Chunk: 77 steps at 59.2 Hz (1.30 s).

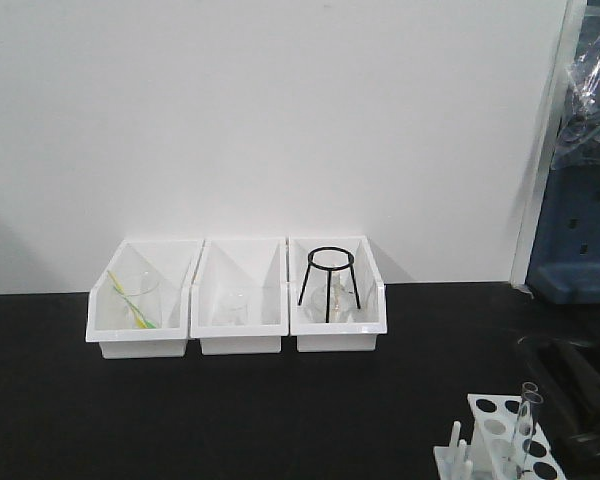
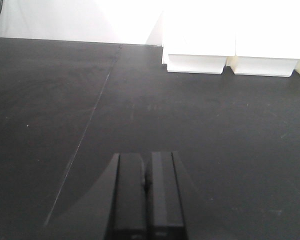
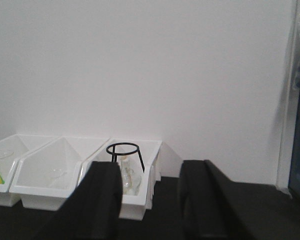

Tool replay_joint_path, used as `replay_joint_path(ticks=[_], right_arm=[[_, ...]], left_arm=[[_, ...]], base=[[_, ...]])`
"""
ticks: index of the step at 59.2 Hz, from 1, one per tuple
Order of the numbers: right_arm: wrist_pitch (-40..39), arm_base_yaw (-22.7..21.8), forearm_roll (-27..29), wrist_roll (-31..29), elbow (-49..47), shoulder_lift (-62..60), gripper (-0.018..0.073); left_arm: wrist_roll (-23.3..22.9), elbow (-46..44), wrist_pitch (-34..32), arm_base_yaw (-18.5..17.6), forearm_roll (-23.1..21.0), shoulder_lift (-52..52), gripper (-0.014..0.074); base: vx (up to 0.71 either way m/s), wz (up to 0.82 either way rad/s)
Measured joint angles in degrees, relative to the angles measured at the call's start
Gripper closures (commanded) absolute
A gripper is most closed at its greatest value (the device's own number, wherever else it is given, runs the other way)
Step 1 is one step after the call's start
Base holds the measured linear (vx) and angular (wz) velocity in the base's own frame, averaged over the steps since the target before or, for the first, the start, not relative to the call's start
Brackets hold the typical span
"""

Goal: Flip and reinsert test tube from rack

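Observation:
The small white rack [image 1: 490, 412] stands at the front right of the black table, cut off by the frame's lower edge, with short pegs [image 1: 457, 445] on its left side. A clear test tube [image 1: 526, 418] stands upright in one of its holes. My right gripper [image 3: 151, 172] is open and empty, its two black fingers [image 3: 104, 195] wide apart and pointing at the bins; the rack does not show in its view. My left gripper [image 2: 146, 156] is shut and empty, low over bare black table.
Three white open-front bins [image 1: 238, 335] stand in a row against the white back wall, holding a beaker with a green-yellow stick [image 1: 132, 298], a small glass [image 1: 236, 306] and a black wire tripod [image 1: 329, 280]. Dark arm parts [image 1: 572, 385] lie right of the rack. A blue stand [image 1: 580, 235] is at far right.

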Motion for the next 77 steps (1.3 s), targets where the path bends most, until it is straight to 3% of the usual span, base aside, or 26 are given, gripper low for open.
replay_joint_path(ticks=[5,15,25,37,55,61,67,77], right_arm=[[10.66,0.0,-3.65,4.77,0.26,-7.8,0.0578],[31.43,0.0,-18.56,20.33,0.52,-23.13,0.0572],[42.39,0.0,-30.46,32.25,0.65,-35.37,0.0571],[46.29,0.0,-35.51,34.06,0.65,-42.6,0.0571],[46.67,0.0,-36.58,34.06,0.65,-43.68,0.0571],[47.0,0.0,-32.76,32.99,0.65,-43.68,0.0571],[48.93,0.0,-19.78,25.39,1.23,-43.68,0.0571],[50.99,0.0,4.55,-1.88,8.22,-47.45,0.0571]], left_arm=[[0.0,0.0,0.0,0.0,0.0,0.0,0.0603],[0.0,0.0,0.0,0.0,0.0,0.0,0.0603],[0.0,0.0,0.0,0.0,0.0,0.0,0.0603],[0.0,0.0,0.0,0.0,0.0,0.0,0.0603],[0.0,0.0,0.0,0.0,0.0,0.0,0.0603],[0.0,0.0,0.0,0.0,0.0,0.0,0.0603],[0.0,0.0,0.0,0.0,0.0,0.0,0.0603],[0.0,0.0,0.0,0.0,0.0,0.0,0.0603]], base=[[0.0,0.0],[0.0,0.0],[0.0,0.0],[0.0,0.0],[0.0,0.0],[0.0,0.0],[0.0,0.0],[0.0,0.0]])
